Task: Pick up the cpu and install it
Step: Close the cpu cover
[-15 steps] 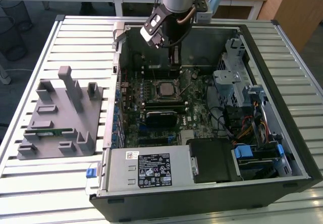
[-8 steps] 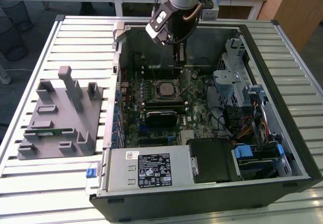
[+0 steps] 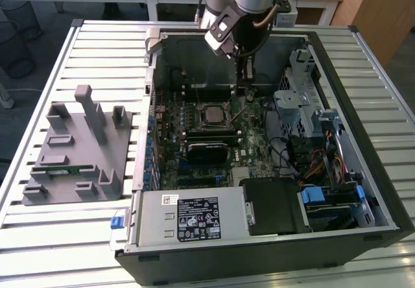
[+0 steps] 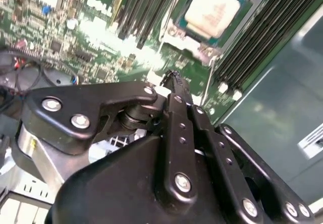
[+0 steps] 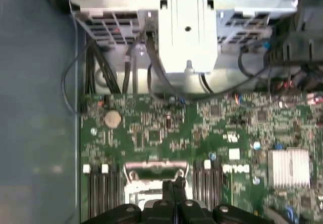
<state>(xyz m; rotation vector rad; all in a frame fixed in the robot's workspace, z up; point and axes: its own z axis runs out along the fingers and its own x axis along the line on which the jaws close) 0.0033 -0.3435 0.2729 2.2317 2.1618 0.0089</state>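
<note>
**Silvery-grey chip seated, claw empty**

In the exterior view, the cpu lies flat in the middle of the green motherboard, inside the open computer case. It is well apart from the grey fixture on the exterior view's left. The gripper hangs inside the case just to the right of the chip, above the board and not touching it.

In the second wrist view, the cpu sits square inside the metal socket frame, with dark memory slots on both sides. The gripper has its two fingers pressed together with nothing between them.

In the first wrist view, the gripper again shows fingers closed on each other and empty. They are just beside the socket frame.

Judging from this, the pick-up and the placing are done, because the chip is in its seat and free of the claw. Whether the retaining latch has been pressed down over the chip cannot be made out. That may be what is left of the task.
</note>
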